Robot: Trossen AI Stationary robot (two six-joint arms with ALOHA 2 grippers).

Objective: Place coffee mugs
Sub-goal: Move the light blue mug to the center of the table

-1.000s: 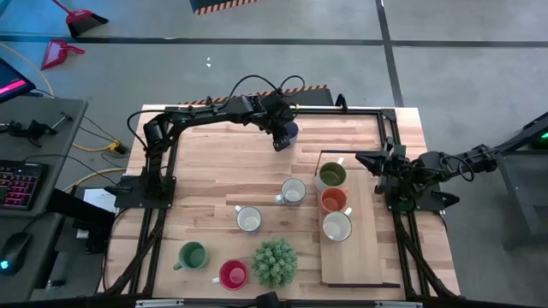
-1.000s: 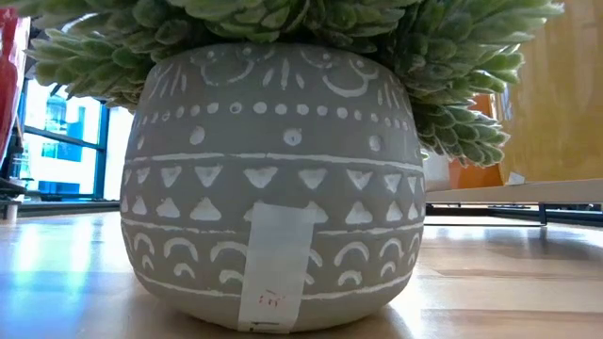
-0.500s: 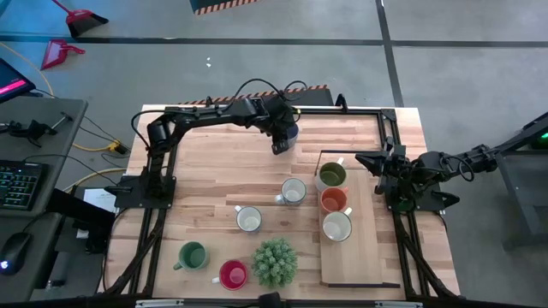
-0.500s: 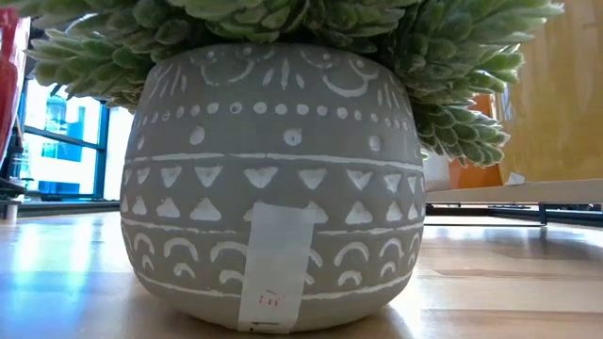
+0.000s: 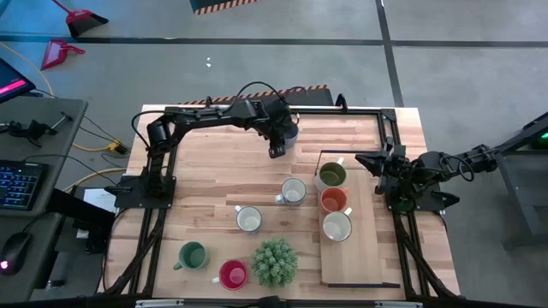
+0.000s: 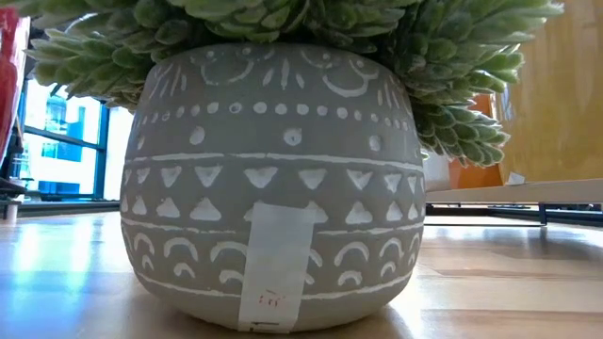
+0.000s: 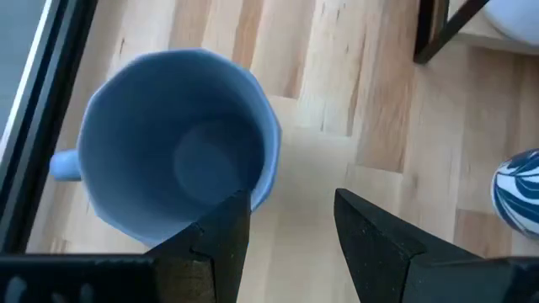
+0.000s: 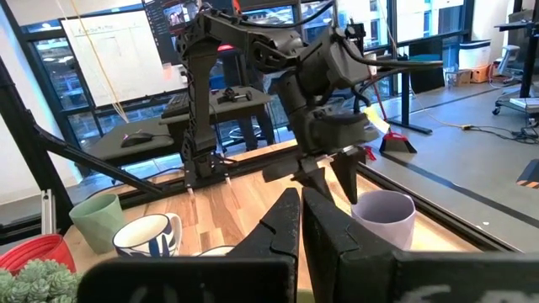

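The blue-grey mug (image 5: 291, 131) (image 7: 177, 151) (image 8: 386, 217) stands upright on its base near the table's far edge. My left gripper (image 5: 276, 151) (image 7: 286, 206) (image 8: 333, 181) hangs open just beside it, fingers pointing down, with the mug outside the gap. An olive green mug (image 5: 331, 175), an orange mug (image 5: 333, 200) and a white mug (image 5: 336, 226) stand on a wooden board (image 5: 368, 257). Two white mugs (image 5: 293, 191) (image 5: 248, 219), a green mug (image 5: 192, 254) and a red mug (image 5: 233, 274) stand on the table. My right gripper (image 5: 377, 162) (image 8: 301, 202) waits shut at the right edge. My left gripper has one finger (image 7: 221, 231) close against the outer wall of the blue-grey mug near its rim (image 7: 263, 181), coming from above. I cannot tell whether it touches. The mug stands on the table on its own.
A spiky green plant (image 5: 275, 261) in a patterned grey pot (image 6: 273, 179) stands at the near edge and fills the low view. Black frame rails (image 5: 381, 128) run along the table's sides. Bare wood lies left of the middle (image 5: 205, 171).
My left gripper has shifted a little off the blue-grey mug, toward the table's near left, so more of the mug shows in the high view. The mug has stayed where it was.
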